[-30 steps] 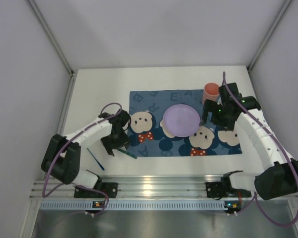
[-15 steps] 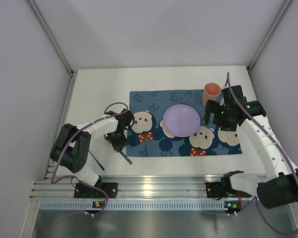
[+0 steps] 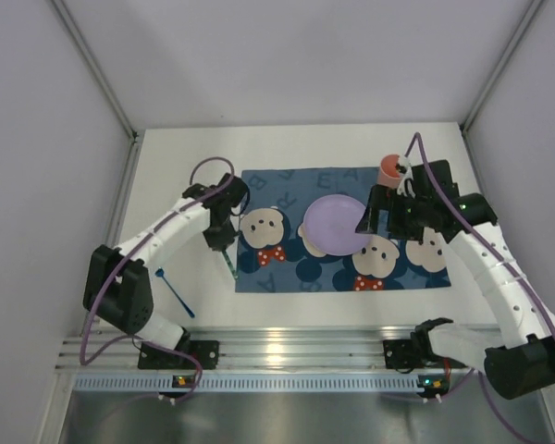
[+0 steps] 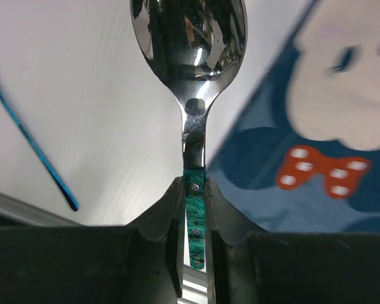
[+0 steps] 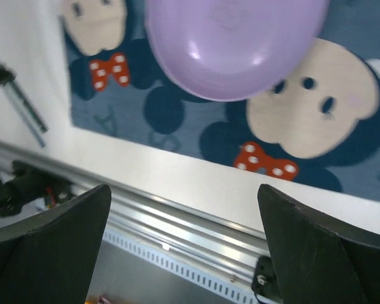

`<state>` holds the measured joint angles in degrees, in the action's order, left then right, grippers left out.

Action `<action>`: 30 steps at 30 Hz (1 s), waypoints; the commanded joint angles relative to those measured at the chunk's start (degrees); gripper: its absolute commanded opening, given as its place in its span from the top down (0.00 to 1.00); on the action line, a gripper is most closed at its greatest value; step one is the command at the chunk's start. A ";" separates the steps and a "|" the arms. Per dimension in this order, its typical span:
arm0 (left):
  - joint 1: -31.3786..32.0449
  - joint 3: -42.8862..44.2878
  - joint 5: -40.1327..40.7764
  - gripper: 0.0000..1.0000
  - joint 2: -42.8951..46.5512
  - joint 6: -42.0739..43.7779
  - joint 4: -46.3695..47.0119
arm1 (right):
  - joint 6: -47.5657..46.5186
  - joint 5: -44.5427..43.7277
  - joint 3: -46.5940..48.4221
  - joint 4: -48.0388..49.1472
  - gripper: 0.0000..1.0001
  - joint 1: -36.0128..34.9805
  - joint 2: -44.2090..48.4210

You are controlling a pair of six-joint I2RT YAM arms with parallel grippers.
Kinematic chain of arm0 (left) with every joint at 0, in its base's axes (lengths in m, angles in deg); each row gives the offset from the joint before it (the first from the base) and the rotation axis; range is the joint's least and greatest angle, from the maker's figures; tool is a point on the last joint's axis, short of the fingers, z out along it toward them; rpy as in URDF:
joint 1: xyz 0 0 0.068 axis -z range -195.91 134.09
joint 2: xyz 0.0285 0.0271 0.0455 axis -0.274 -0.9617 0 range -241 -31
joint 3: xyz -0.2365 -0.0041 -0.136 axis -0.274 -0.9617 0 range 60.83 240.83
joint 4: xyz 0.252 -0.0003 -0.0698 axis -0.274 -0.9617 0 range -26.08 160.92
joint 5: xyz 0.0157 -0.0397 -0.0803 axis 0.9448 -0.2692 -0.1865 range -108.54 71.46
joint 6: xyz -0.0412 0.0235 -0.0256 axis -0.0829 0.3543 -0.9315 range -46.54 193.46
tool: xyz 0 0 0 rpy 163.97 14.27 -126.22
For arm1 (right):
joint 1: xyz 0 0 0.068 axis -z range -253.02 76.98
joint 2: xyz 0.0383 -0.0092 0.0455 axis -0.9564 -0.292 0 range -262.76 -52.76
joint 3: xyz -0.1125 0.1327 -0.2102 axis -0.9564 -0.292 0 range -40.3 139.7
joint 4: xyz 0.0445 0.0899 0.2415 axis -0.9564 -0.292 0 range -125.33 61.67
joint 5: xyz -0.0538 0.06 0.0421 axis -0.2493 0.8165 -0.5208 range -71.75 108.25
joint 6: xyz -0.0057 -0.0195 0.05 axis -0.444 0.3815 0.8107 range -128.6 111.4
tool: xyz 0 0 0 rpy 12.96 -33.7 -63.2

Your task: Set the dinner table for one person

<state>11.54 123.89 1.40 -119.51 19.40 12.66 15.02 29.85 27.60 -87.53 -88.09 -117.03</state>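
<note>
The spoon (image 4: 191, 76) has a shiny bowl and a green handle. My left gripper (image 4: 194, 187) is shut on that handle, with the bowl pointing away over the white dinner table (image 4: 101, 95). From above, the left gripper (image 3: 220, 237) hangs at the left edge of the blue placemat (image 3: 259, 180), and the spoon (image 3: 231, 266) sticks out toward the near side. My right gripper (image 5: 183, 188) stands open and holds nothing. It sits over the near right rim of the purple plate (image 5: 234, 38), which lies on the placemat (image 5: 177, 120).
A thin blue utensil (image 3: 174, 291) lies on the dinner table (image 3: 185, 166) left of the placemat, also seen as a blue utensil (image 4: 31, 145) from the left wrist. A pink cup (image 3: 388, 168) stands at the placemat's far right corner. Metal rails (image 5: 177, 221) run along the near edge.
The left gripper has shut on the spoon's handle and carried it away from the near edge along the placemat's left side. The right arm has swung left over the plate.
</note>
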 commanded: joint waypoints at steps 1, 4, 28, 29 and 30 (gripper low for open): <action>1.12 11.53 -3.06 1.00 4.05 2.91 -2.91 | 0.89 14.66 2.33 10.49 0.00 -4.43 1.17; 4.80 23.38 -6.05 1.00 0.81 2.12 -6.32 | 3.97 17.15 1.45 15.67 0.00 -9.00 -0.06; 20.99 53.66 -12.39 1.00 -11.61 -2.62 -8.89 | 11.80 0.01 -0.56 27.56 1.00 -22.64 -1.67; 20.99 52.52 -12.30 1.00 -11.16 -2.71 -8.80 | 11.98 -0.69 -1.10 27.38 1.00 -22.55 -0.86; 20.99 51.99 -11.78 1.00 -10.64 -2.71 -8.63 | 11.81 -2.00 -1.36 26.95 1.00 -22.46 -0.16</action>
<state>32.10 177.75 -11.28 -134.35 16.65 6.39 25.75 35.29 26.36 -64.47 -110.78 -122.14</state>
